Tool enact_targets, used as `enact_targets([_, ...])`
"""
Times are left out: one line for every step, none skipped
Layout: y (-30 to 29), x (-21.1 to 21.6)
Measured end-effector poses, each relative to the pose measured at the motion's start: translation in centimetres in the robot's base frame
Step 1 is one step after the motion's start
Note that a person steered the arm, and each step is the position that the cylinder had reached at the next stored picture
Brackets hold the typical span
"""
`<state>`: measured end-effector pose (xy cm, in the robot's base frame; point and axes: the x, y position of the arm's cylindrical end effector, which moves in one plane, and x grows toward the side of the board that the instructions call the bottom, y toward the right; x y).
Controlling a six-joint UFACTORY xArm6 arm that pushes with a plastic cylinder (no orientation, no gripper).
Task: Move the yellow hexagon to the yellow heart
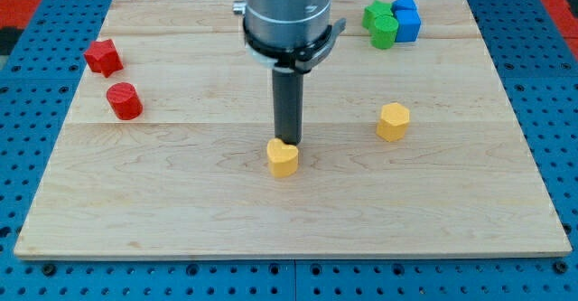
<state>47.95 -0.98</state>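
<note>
The yellow hexagon (393, 121) sits on the wooden board at the view's right of centre. The yellow heart (283, 157) lies near the board's middle, to the lower left of the hexagon. My tip (289, 141) stands right at the heart's top edge, touching or nearly touching it. The hexagon is well to the right of my tip, about a hundred pixels away.
A red star (103, 57) and a red cylinder (124, 100) lie at the view's left. Two green blocks (382, 24) and two blue blocks (406, 19) cluster at the top right. The wooden board (181, 202) rests on a blue pegboard surface.
</note>
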Motion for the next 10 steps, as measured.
enact_targets([-0.3, 2.3])
enact_targets([-0.3, 4.5])
enact_targets([1.7, 5.0])
enact_targets([10.3, 5.0])
enact_targets([19.6, 4.5])
enact_targets([21.6, 2.8])
enact_targets([23.1, 0.2])
enact_targets([21.9, -1.8])
enact_targets([18.4, -4.2])
enact_targets([11.8, -4.4])
